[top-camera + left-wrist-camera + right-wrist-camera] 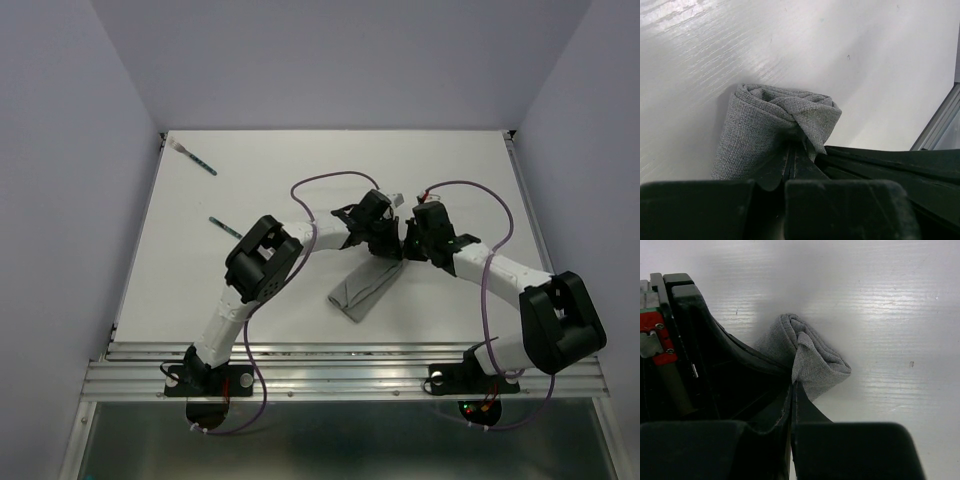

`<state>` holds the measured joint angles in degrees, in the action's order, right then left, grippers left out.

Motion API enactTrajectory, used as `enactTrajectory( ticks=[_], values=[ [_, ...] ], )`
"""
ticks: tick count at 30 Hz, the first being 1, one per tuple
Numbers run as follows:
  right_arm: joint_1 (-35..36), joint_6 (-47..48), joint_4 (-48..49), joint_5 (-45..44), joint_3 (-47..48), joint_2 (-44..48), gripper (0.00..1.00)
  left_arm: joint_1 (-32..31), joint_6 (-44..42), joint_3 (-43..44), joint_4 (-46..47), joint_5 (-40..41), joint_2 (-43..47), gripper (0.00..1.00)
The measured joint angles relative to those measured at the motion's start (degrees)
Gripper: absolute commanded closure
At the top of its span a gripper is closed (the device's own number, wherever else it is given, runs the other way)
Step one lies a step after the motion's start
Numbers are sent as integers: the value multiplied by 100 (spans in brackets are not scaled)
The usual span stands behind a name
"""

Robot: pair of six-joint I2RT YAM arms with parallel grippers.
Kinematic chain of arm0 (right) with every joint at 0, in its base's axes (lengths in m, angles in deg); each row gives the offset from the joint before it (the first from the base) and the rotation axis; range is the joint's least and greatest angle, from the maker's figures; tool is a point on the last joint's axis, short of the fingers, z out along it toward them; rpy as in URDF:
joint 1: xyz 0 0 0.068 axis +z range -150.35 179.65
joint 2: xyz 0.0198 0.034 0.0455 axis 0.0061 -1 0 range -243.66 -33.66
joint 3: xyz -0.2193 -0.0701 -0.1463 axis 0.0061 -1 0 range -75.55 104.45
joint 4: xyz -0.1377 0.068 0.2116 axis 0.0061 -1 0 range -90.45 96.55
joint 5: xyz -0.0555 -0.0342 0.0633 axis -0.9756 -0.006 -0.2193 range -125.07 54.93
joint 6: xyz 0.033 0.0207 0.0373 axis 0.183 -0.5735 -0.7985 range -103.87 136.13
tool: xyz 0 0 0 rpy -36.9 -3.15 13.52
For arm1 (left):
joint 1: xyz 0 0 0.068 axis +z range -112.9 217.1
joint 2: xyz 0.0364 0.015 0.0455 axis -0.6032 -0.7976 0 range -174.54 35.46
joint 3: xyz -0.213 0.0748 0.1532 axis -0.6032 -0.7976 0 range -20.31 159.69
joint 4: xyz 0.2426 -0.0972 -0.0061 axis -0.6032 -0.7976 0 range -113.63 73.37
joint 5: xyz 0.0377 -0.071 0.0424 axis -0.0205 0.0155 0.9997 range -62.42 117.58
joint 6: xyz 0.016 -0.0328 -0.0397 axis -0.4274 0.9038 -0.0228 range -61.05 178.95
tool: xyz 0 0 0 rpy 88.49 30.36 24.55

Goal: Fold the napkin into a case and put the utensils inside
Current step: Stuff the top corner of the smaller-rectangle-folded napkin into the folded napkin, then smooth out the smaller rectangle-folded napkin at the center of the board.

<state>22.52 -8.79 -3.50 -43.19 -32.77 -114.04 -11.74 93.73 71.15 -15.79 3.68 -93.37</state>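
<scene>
The grey napkin [364,287] lies folded into a narrow strip, slanting from near centre toward the far right. Its far end is lifted and bunched. My left gripper [393,247] and my right gripper [408,245] meet there, side by side. In the left wrist view the left gripper [792,150] is shut on a fold of the napkin [765,125]. In the right wrist view the right gripper [793,385] is shut on a corner of the napkin [817,365]. Two utensils with teal handles lie far left: one [197,160] near the back corner, the other [226,227] partly hidden behind the left arm's elbow.
The left arm's elbow [262,260] stands over the table's left middle. The right arm's elbow [560,320] sits near the front right edge. A metal rail [340,355] runs along the near edge. Walls close in on three sides.
</scene>
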Motion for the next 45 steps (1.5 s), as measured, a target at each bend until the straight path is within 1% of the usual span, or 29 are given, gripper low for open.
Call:
enactTrajectory(
  ticks=[12, 18, 19, 21, 28, 31, 35, 38, 42, 45],
  values=[
    [-4, -9, 28, 63, -20, -15, 99, -35, 96, 85, 24, -2, -61, 100],
    [-4, -35, 57, 63, -57, -90, 99, -35, 105, -50, 13, 57, 55, 100],
    [-4, -35, 63, 66, -57, -90, 98, -33, 105, -79, 7, 63, 90, 100],
    [-4, -35, 61, 63, -57, -90, 91, -33, 105, -107, -33, 81, 155, 100],
    [-15, -37, 55, 61, -55, -28, 76, -48, 74, -111, -170, 105, 385, 100],
    [-37, -37, 33, 59, -55, 142, 68, -61, 20, -111, -210, 127, 455, 100],
    [-37, -48, 7, 70, -52, 420, 61, -68, -24, -111, -308, 151, 518, 100],
    [-37, -79, -39, 94, -52, 636, 53, -68, -72, -208, -354, 195, 636, 100],
    [-37, -192, -151, 247, -107, 1019, 49, -72, -173, -485, -546, 345, 988, 100],
    [-37, -415, -122, 597, -503, 1561, 49, -85, -262, -728, -787, 629, 1519, 94]
  ],
)
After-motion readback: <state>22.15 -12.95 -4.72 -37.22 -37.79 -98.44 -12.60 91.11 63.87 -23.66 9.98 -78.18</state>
